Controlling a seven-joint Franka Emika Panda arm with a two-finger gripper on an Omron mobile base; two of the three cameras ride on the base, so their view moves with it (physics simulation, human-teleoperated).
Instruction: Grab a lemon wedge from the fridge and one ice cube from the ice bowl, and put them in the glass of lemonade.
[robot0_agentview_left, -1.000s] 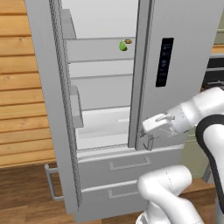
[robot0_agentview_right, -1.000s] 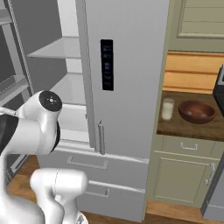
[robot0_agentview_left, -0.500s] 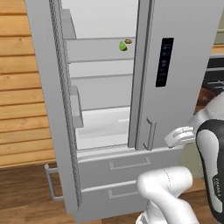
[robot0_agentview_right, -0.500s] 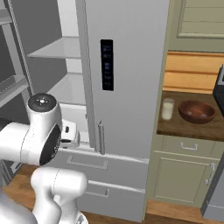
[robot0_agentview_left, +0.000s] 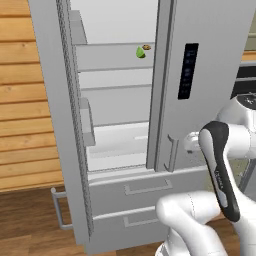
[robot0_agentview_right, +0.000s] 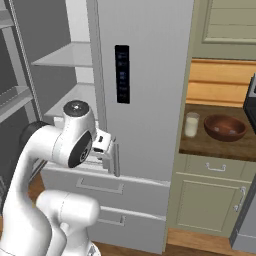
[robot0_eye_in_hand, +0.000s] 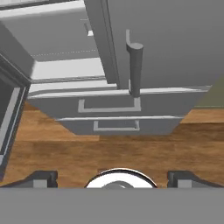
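The fridge (robot0_agentview_left: 200, 75) fills my view, its left door swung wide and the right one shut. My arm has moved across to the right door's handle: a second ago the hand sat at the edge of the right door, and now it hangs low in front of that door's bar handle (robot0_eye_in_hand: 134, 65), looking down over the lower drawers (robot0_eye_in_hand: 109, 111) and the wood floor. I read that as the door-opening step still being under way and the reach for the fruit not yet begun. On the worktop (robot0_agentview_right: 215, 145) right of the fridge, near its back edge, the ice bowl (robot0_agentview_right: 225, 128) and the glass of lemonade (robot0_agentview_right: 191, 124) stand side by side, untouched. The claw (robot0_eye_in_hand: 111, 178) is spread to full width with nothing in it. The lemon wedge (robot0_agentview_left: 140, 52) lies on the upper shelf, near its right end, beside a small brown thing I cannot identify.
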